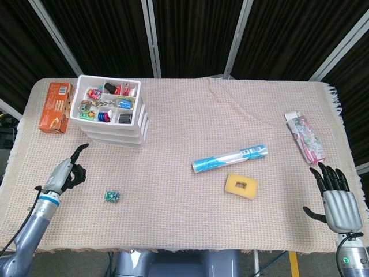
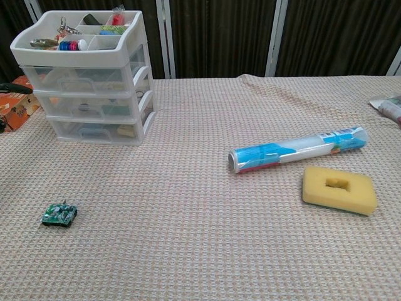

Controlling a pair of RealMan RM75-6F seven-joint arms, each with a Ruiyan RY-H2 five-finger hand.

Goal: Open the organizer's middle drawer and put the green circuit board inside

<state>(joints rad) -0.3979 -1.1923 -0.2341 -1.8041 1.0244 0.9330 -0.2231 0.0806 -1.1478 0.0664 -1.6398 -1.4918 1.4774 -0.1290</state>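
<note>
Nearest you, your right hand (image 1: 336,199) hovers flat above the tabletop's (image 1: 184,225) front right edge, fingers spread, holding nothing. Your left hand (image 1: 67,171) hovers over the front left, one finger pointing out, the rest curled in, nothing grasped. Green circuit board (image 1: 112,197) lies just right of that hand and slightly nearer you, not touching it. Yellow sponge (image 1: 241,186) and blue tube (image 1: 229,158) mid-right. Farther back left, organizer (image 1: 112,112), drawers all closed; middle drawer (image 2: 94,104) shut. Orange box (image 1: 55,107) beside it.
</note>
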